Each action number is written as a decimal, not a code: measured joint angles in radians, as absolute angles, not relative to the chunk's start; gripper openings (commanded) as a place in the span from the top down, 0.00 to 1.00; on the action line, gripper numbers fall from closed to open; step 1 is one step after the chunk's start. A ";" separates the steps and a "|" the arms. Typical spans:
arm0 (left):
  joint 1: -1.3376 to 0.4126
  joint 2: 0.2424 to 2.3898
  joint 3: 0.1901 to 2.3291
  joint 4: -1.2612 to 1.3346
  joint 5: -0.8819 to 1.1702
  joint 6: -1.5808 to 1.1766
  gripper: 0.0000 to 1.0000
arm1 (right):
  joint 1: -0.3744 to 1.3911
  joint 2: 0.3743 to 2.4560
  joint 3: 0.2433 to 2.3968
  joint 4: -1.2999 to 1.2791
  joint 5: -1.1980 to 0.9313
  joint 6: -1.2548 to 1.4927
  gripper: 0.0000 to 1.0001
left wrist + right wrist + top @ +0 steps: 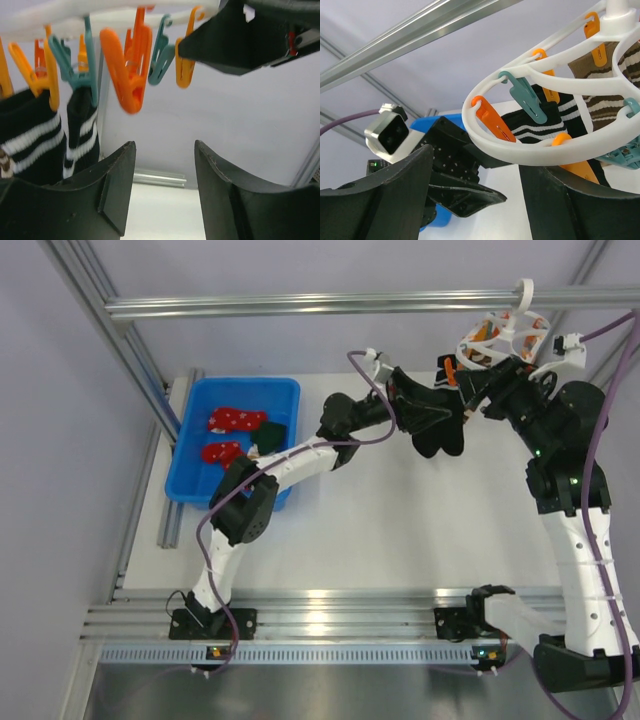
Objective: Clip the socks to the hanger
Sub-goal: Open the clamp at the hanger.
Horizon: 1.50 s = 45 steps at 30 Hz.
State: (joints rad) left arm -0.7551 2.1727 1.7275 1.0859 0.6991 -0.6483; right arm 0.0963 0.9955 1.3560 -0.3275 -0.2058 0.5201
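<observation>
The white ring hanger (pixel 505 336) hangs by its hook from the top rail at the back right. Orange pegs (pixel 127 70) and teal pegs (pixel 80 67) dangle from it. My left gripper (pixel 165 146) sits just under the pegs, open with nothing between its fingers. My right gripper (pixel 477 161) is open too. The hanger's rim (pixel 520 145) crosses above its gap, close to the right finger. Two red socks (pixel 237 420) and a dark green one (pixel 270 432) lie in the blue bin (pixel 240 382) on the left, far from both grippers.
Black socks with white stripes (pixel 30 135) hang clipped on the hanger, and a brown-and-cream striped sock (pixel 600 85) hangs beside them. The right gripper's finger (pixel 235 45) sits close above the left gripper. Aluminium frame rails run along the back and left.
</observation>
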 measured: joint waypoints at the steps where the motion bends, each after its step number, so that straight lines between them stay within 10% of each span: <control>1: -0.755 2.180 1.746 1.091 0.699 -0.653 0.44 | 0.096 0.995 1.357 -0.327 -0.210 0.518 0.32; 34: -0.759 2.390 2.123 1.125 0.639 -0.738 0.45 | 0.096 1.030 1.411 -0.383 -0.252 0.463 0.32; 45: -0.765 2.387 2.113 1.138 0.641 -0.733 0.85 | 0.096 1.030 1.415 -0.388 -0.237 0.454 0.32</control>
